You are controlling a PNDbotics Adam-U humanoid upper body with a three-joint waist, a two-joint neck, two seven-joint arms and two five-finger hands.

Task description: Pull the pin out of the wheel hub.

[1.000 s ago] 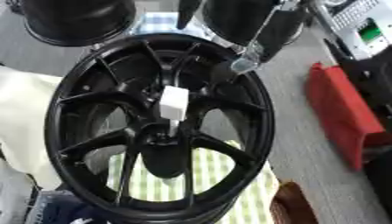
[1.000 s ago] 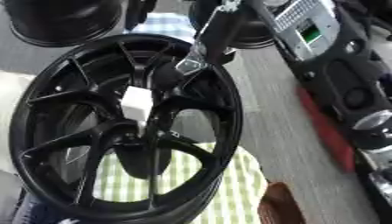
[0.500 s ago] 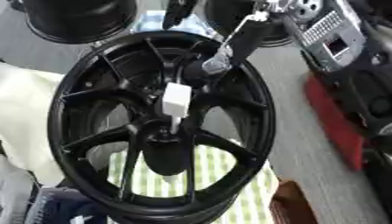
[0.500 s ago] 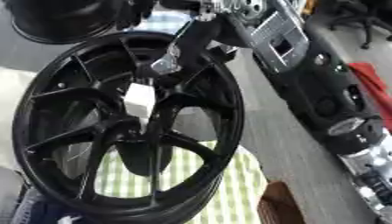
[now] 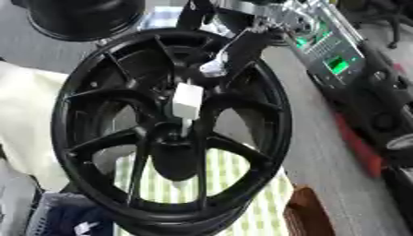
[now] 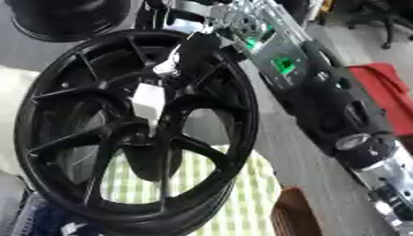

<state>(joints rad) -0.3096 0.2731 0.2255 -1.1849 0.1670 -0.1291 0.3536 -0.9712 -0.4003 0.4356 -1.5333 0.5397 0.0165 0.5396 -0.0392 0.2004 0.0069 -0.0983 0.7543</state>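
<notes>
I am bringing my right hand (image 5: pixel 216 68) in from 1 o'clock; the white pin (image 5: pixel 186 102), standing upright in the wheel hub (image 5: pixel 174 138), lies toward 7 o'clock. Finger state: cannot tell.

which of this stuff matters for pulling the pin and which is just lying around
For the job:
black wheel
white pin standing at the hub
right robot hand above the pin

Lying about:
second black wheel behind
checked cloth under the wheel
red thing at the right
</notes>
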